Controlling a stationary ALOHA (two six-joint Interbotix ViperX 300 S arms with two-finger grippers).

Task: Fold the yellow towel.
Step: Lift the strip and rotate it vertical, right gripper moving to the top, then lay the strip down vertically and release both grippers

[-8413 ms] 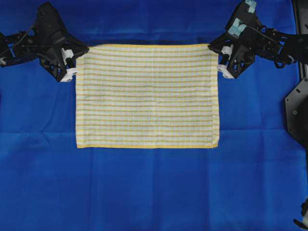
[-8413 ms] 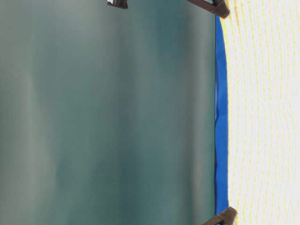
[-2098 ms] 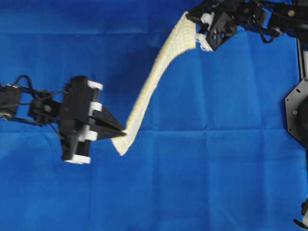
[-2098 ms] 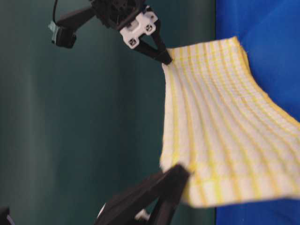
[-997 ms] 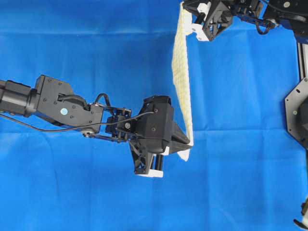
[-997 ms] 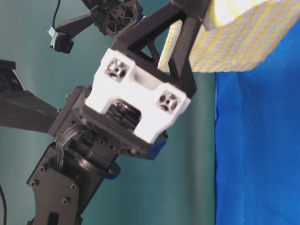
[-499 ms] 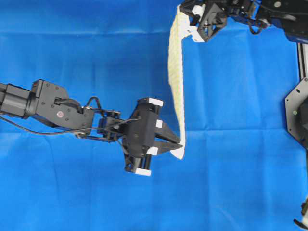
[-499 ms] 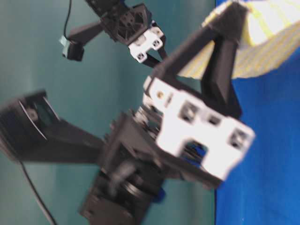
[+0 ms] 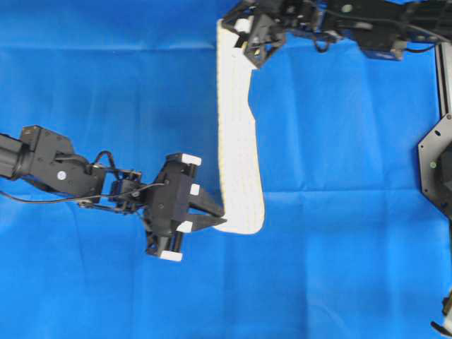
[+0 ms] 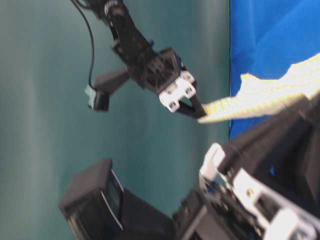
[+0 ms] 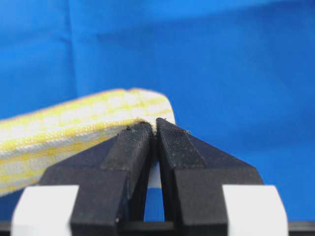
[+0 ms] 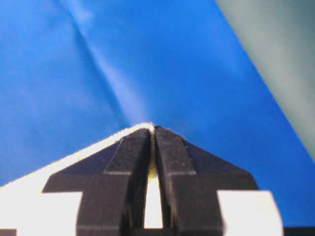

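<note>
The yellow towel [image 9: 236,155] hangs stretched between my two grippers as a narrow pale yellow-and-white checked band above the blue cloth. My left gripper [image 9: 220,223] is shut on its near corner; in the left wrist view the towel [image 11: 74,128] runs off to the left from the closed jaws [image 11: 153,124]. My right gripper [image 9: 244,32] is shut on the far corner at the top; in the right wrist view the jaws [image 12: 152,129] pinch the towel edge [image 12: 59,167]. In the table-level view the towel [image 10: 265,102] is held in the air by the right gripper [image 10: 200,116].
A large plain blue cloth [image 9: 353,212] covers the table. A black mount plate [image 9: 436,166] stands at the right edge. The left arm [image 9: 63,173] reaches in from the left, the right arm [image 9: 360,18] along the top edge.
Both grippers have moved left with the towel in them. The left gripper has drawn back and down, the right gripper has shifted left along the top. The towel now shows a wider face.
</note>
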